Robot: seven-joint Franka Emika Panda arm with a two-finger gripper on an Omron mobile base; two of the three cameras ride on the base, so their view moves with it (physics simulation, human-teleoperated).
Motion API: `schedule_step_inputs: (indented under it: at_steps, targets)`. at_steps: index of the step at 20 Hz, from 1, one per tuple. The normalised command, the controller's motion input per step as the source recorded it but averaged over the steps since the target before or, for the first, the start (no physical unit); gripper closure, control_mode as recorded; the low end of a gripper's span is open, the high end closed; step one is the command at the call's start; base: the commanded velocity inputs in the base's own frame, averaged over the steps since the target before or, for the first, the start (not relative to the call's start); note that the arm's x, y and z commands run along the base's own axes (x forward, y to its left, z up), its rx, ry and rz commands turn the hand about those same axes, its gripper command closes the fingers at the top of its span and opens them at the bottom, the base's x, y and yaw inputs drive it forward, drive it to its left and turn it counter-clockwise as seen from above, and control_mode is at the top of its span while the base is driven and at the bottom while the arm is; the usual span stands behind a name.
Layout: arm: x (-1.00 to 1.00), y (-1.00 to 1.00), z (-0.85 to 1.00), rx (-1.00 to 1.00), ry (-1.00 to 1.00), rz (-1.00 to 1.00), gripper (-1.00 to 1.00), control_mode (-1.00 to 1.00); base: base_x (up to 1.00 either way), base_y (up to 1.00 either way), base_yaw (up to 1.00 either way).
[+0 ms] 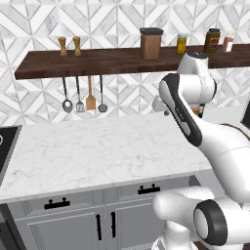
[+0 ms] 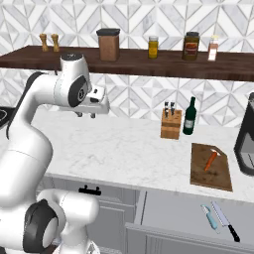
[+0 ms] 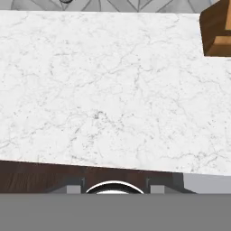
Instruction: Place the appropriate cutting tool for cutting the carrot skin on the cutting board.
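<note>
The dark-brown cutting board (image 2: pixel 212 172) lies on the marble counter at the right, with the small orange carrot (image 2: pixel 211 159) on its far half. In the open drawer below it lie a light-blue-handled peeler (image 2: pixel 210 218) and a black-handled knife (image 2: pixel 225 221), side by side. My gripper (image 2: pixel 86 115) hangs above the counter well to the left of the board, pointing down, its fingers apart and nothing between them. In the hand view it looks onto bare marble (image 3: pixel 103 90).
A tan knife block (image 2: pixel 171 124) (image 3: pixel 217 28) and a green bottle (image 2: pixel 189 116) stand behind the board. A dark appliance (image 2: pixel 246 141) sits at the far right. A wooden shelf (image 2: pixel 149 60) carries jars, utensils (image 1: pixel 80 95) hang under it, and a cooktop (image 1: pixel 7 146) is at far left.
</note>
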Motion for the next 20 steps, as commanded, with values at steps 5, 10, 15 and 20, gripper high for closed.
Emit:
schedule_step_inputs:
  at_steps: [5,10,15,20]
  targets:
    - [-0.52,-0.25,0.00,0.00,-0.03,0.00,-1.00,-1.00,0.00,0.00,0.00]
    - [-0.68,-1.00,-0.37,0.00,-0.01,0.04,-1.00,-1.00,0.00,0.00,0.00]
    - [-0.77,-0.97,-0.25,-0.09,-0.02,0.06,-1.00,-1.00,0.00,0.00,0.00]
    - [-0.54,-0.88,-0.05,0.02,0.07,0.00,-1.00,-1.00,0.00,0.00,0.00]
